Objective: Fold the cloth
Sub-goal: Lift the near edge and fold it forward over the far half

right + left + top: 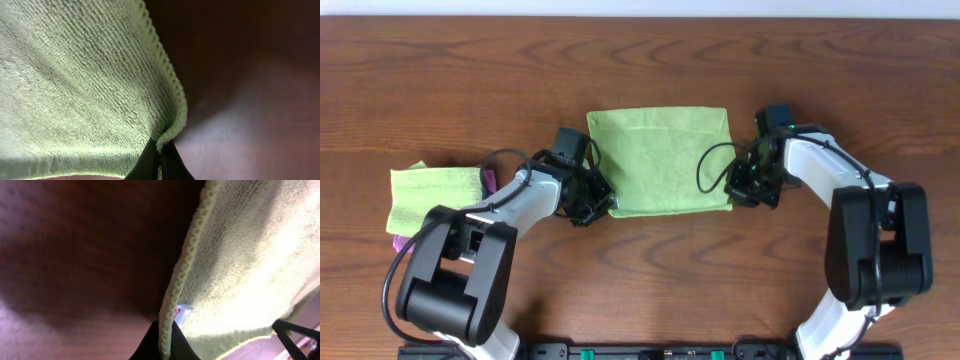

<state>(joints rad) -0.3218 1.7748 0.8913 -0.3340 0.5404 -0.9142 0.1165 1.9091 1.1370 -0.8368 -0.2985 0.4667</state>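
Cloth (pixel 660 160): flat on table (pixel 440 80), about mid-width.
Why held so: both near corners pinched, probably to drag the whole Cloth nearer.
Left gripper (pixel 603 206): clamped tight on the Cloth's near-left hem.
Right gripper (pixel 738 193): clamped tight on the Cloth's near-right corner.

The white-and-black left arm (pixel 515 205) and right arm (pixel 825 165) bend inward, the black two-finger left gripper (pixel 588 207) and right gripper (pixel 748 188) both tilted down, jaws pinched tight.
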